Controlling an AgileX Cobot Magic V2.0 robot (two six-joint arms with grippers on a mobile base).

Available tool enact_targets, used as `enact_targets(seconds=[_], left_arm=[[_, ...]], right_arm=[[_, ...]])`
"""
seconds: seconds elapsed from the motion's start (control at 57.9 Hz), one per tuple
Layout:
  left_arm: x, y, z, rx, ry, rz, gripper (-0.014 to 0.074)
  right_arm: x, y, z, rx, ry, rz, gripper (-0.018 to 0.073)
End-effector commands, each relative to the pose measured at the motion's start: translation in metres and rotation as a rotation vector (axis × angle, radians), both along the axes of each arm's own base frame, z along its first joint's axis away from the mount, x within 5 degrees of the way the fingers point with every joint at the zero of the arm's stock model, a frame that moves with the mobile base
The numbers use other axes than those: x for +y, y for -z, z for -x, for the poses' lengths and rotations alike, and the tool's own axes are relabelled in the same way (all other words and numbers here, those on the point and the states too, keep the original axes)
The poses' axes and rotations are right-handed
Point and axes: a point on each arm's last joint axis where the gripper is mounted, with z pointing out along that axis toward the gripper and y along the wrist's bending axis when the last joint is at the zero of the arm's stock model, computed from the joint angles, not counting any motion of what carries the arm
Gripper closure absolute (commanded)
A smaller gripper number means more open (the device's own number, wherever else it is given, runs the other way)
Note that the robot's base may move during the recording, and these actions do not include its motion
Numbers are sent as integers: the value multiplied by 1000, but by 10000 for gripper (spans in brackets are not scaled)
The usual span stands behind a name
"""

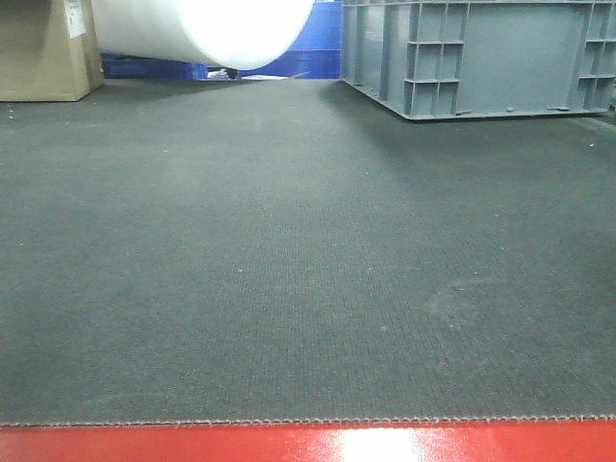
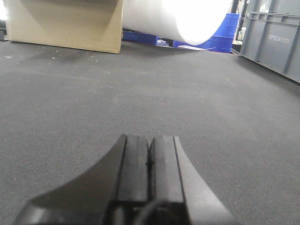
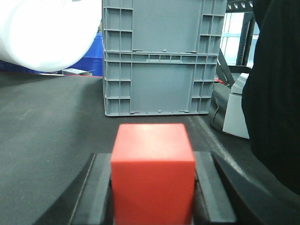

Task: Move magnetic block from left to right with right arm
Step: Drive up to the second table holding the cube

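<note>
Your right gripper (image 3: 153, 199) was clamped on the magnetic block (image 3: 153, 164). The red cube sat squarely between the two black fingers (image 3: 97, 187), its top and front faces in plain sight. Whether it rested on the dark mat (image 3: 51, 122) or hung above it, you could not have told. A grey crate (image 3: 154, 61) stood beyond it. Your left gripper (image 2: 150, 157) had its jaws pressed together with nothing between them, well above the mat, facing a cardboard box (image 2: 65, 23) and a white roll (image 2: 178, 18).

Plain red matte cube (image 3: 152, 173); dark grey, finely ribbed fabric mat (image 1: 289, 269); glossy red table edge (image 1: 308, 445); grey ribbed plastic crate (image 3: 154, 61); white roll (image 1: 202, 29); tan cardboard box (image 2: 65, 23).
</note>
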Motion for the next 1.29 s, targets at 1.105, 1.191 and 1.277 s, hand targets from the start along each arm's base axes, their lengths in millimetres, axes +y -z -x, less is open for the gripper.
enact_targets(seconds=[1.105,1.191,1.277], left_arm=[[0,-6,1,-92,1,9,713],[0,-6,1,-92,1,9,713],[0,-6,1,-92,1,9,713]], right_arm=[[12,-5,-104,969,-119,-33,285],[24,-1,-117,1046,-119,-106,285],[38,1,-130,1099,-92,-182,285]])
